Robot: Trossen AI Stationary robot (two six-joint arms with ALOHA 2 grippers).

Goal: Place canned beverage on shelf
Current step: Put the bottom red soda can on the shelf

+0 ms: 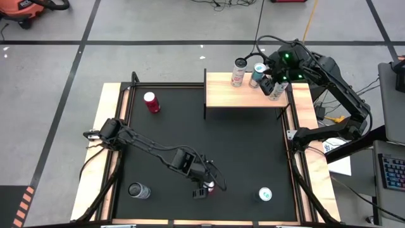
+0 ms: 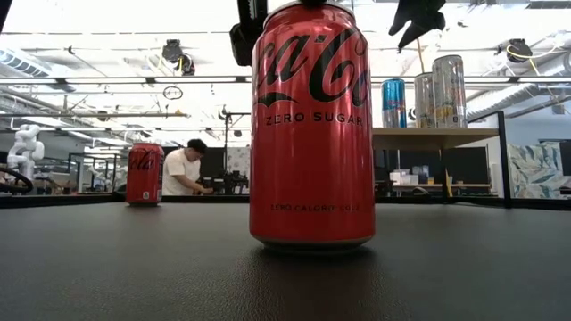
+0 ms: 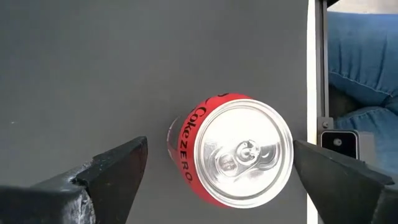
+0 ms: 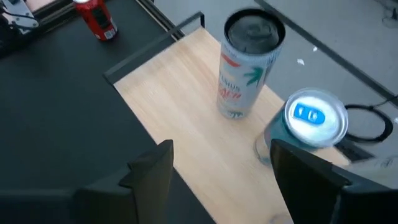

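A red Coke Zero can (image 3: 233, 152) (image 2: 312, 125) stands upright on the black table (image 1: 190, 139) near its front edge. My left gripper (image 3: 221, 152) (image 1: 205, 189) hangs above it, open, one finger on either side of the can's top and both apart from it. My right gripper (image 4: 217, 155) (image 1: 273, 81) hovers open over the right end of the pale-wood shelf (image 1: 221, 95) at the table's far right, with nothing between its fingers. On the shelf stand a white can (image 4: 245, 68), a blue-topped can (image 4: 314, 118) and a third can (image 1: 277, 92).
Another red can (image 1: 150, 101) stands far left on the table. A silver can (image 1: 138, 190) is near the front left and a teal-topped can (image 1: 265, 194) near the front right. A person works in the room behind (image 2: 183, 169).
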